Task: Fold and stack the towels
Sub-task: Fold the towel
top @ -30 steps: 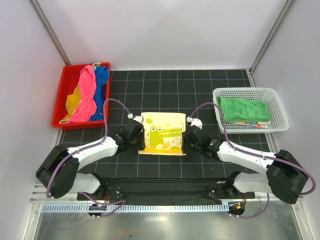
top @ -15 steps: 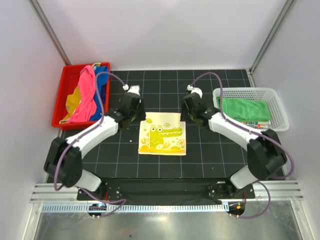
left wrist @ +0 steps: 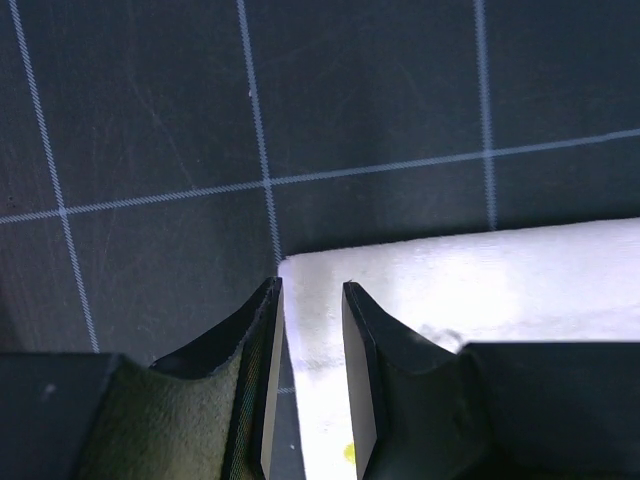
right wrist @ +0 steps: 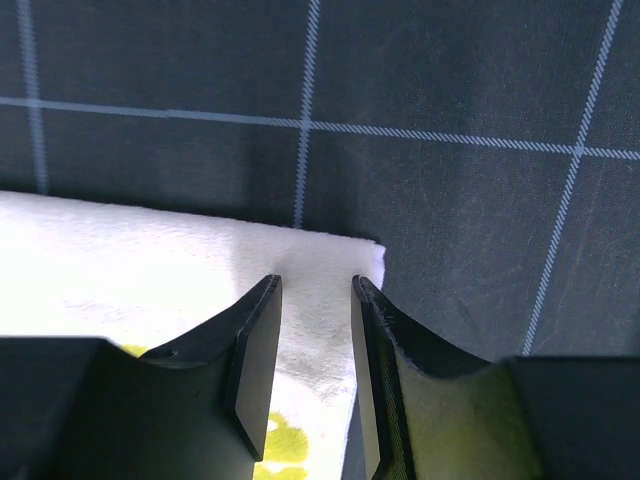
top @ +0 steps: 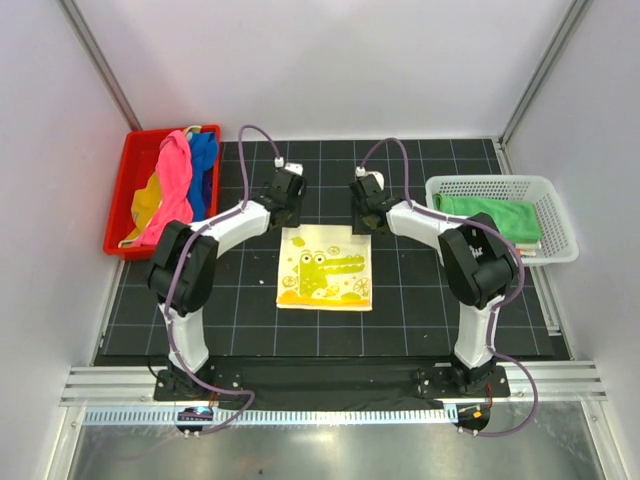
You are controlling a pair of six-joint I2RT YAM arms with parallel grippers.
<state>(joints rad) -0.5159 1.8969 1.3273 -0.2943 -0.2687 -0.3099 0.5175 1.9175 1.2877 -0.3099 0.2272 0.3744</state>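
Now moved from near edge to far corners of printed towel point(top: 325, 268); L gripper point(left wrist: 312, 290), R gripper point(right wrist: 316, 285) part-spread, nothing pinched; fold prob next.

Both end effectors point(left wrist: 311, 288) point(right wrist: 316, 283) narrowly ajar

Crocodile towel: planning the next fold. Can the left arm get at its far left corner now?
Probably yes: the left tool sits right at that corner of the towel, jaws apart, nothing lying in between.

Lab test booth: white panel walls point(top: 320, 70), gridded mat point(top: 420, 320).
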